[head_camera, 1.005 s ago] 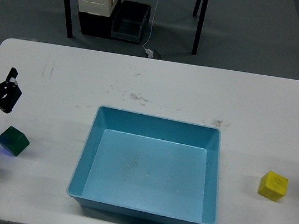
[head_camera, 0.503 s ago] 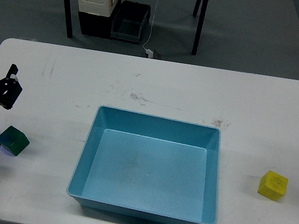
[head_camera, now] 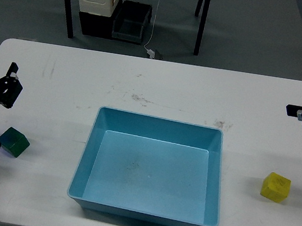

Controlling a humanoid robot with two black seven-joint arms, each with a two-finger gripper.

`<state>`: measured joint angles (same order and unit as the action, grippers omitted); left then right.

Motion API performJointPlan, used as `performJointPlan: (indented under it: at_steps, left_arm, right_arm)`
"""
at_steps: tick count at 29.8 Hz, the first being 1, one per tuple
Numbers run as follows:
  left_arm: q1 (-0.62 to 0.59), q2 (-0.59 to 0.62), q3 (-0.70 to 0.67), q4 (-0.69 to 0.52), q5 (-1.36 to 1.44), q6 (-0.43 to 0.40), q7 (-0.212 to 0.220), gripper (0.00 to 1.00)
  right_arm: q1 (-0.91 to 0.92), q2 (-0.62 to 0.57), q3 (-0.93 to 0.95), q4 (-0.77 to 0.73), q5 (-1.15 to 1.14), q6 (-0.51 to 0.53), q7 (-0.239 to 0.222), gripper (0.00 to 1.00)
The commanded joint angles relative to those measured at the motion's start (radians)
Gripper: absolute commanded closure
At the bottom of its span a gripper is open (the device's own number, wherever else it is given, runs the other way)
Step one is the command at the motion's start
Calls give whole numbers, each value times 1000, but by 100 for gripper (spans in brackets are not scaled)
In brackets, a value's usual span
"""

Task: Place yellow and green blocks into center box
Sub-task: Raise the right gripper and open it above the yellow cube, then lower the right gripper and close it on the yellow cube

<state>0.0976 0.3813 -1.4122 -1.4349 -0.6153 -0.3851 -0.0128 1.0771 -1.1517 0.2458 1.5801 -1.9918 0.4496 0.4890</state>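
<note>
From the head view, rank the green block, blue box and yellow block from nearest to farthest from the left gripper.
1. green block, just below and right of the left gripper, at the table's left edge.
2. blue box, at the table's center.
3. yellow block, far right side.

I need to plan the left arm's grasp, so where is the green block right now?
In the head view, the green block sits on the table's left side, left of the blue box, beside the left gripper.
</note>
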Motion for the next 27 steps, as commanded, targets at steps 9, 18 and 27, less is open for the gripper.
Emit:
performJointPlan:
  at_steps: [9,18,27]
  left_arm:
    - [-33,-1,10,25,2,11,-6,0]
    - [-35,-1,10,31,2,11,-7,0]
    - [-35,-2,7,50,0,11,-7,0]
  right_arm:
    - [-26,36,-229,-5,-139,0,0,1]
    - [-36,159,-257,-124,-144,0,0,1]
    - [-26,260,-325,-215,-179,1,0,1]
